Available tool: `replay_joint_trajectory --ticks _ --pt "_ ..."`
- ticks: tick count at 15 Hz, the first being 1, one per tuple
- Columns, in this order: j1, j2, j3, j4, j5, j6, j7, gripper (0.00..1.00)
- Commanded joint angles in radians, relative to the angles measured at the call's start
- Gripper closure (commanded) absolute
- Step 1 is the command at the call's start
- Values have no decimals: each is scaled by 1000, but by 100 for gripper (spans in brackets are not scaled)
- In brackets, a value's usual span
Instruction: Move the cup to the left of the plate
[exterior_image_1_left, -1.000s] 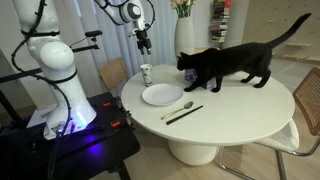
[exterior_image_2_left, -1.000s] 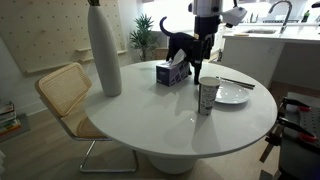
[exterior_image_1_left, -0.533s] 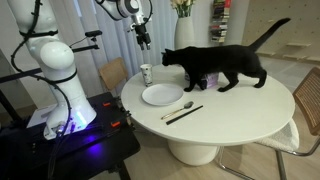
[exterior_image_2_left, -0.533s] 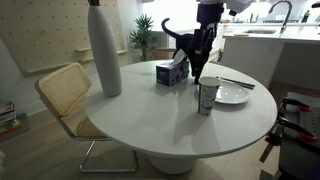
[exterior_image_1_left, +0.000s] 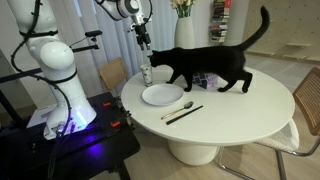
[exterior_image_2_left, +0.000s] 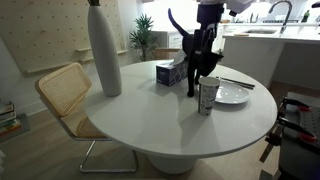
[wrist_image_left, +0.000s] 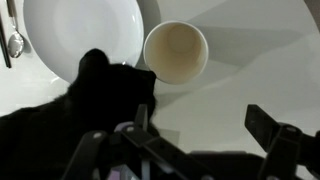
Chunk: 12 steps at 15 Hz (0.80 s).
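The cup (exterior_image_1_left: 146, 74) is small, pale and upright on the round white table, right beside the white plate (exterior_image_1_left: 161, 95). In the wrist view I look down into the empty cup (wrist_image_left: 176, 51), with the plate (wrist_image_left: 80, 35) next to it. The cup (exterior_image_2_left: 208, 96) and plate (exterior_image_2_left: 234, 95) also show in an exterior view. My gripper (exterior_image_1_left: 145, 43) hangs above the cup, well clear of it. Its fingers (wrist_image_left: 205, 125) are open and empty. A black cat (exterior_image_1_left: 200, 65) stands on the table with its head at the cup and hides part of it.
The cat (exterior_image_2_left: 197, 60) fills the wrist view's lower left (wrist_image_left: 70, 115). A spoon and dark utensil (exterior_image_1_left: 181, 109) lie beside the plate. A tall white vase (exterior_image_2_left: 104, 50) and a patterned box (exterior_image_2_left: 171, 72) stand on the table. Chairs (exterior_image_2_left: 65, 95) stand around it.
The cat has walked across the table towards the cup and plate, and its head is now at the cup under my gripper. My gripper has barely moved.
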<state>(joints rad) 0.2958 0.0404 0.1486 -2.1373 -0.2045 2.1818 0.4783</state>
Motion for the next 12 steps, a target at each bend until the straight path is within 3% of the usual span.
replay_joint_trajectory --ticks 1,12 --pt "-23 0 23 2 0 -3 0 0" --pt "-16 -47 41 32 -58 -55 73 0"
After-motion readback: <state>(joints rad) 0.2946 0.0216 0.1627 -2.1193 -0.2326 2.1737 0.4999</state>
